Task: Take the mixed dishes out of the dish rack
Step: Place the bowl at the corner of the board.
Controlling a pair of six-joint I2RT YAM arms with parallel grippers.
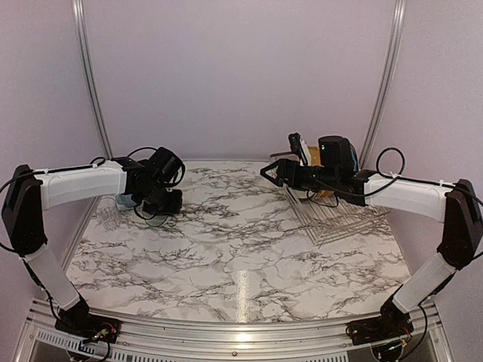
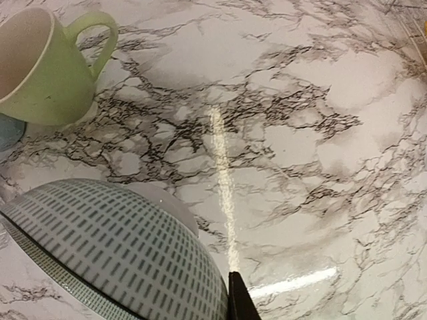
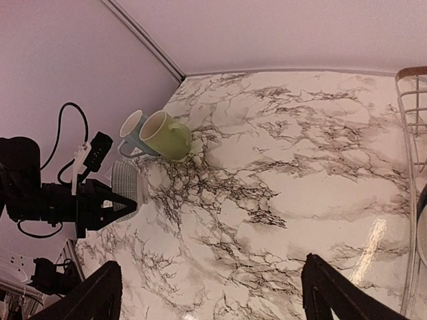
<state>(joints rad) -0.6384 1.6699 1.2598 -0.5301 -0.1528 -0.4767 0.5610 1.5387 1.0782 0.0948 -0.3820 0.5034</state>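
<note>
My left gripper (image 1: pixel 156 202) is shut on the rim of the white bowl (image 2: pixel 113 253), a bowl with a grey dash pattern, held tilted low over the marble at the far left. One dark finger (image 2: pixel 241 303) shows against the bowl's outside. Just behind it stand the pale-green mug (image 2: pixel 47 73) and the light-blue mug (image 3: pixel 133 133), touching each other. My right gripper (image 3: pixel 212 267) hangs open and empty over the table, left of the dish rack (image 1: pixel 343 215). A mustard-yellow plate (image 1: pixel 311 156) stands in the rack's far end, partly hidden by the right wrist.
The rack's wire edge (image 3: pixel 408 133) runs down the right side of the right wrist view. Walls and metal corner rails close in the table at the back and sides. The left arm's wrist and cables (image 3: pixel 47 193) sit beside the mugs.
</note>
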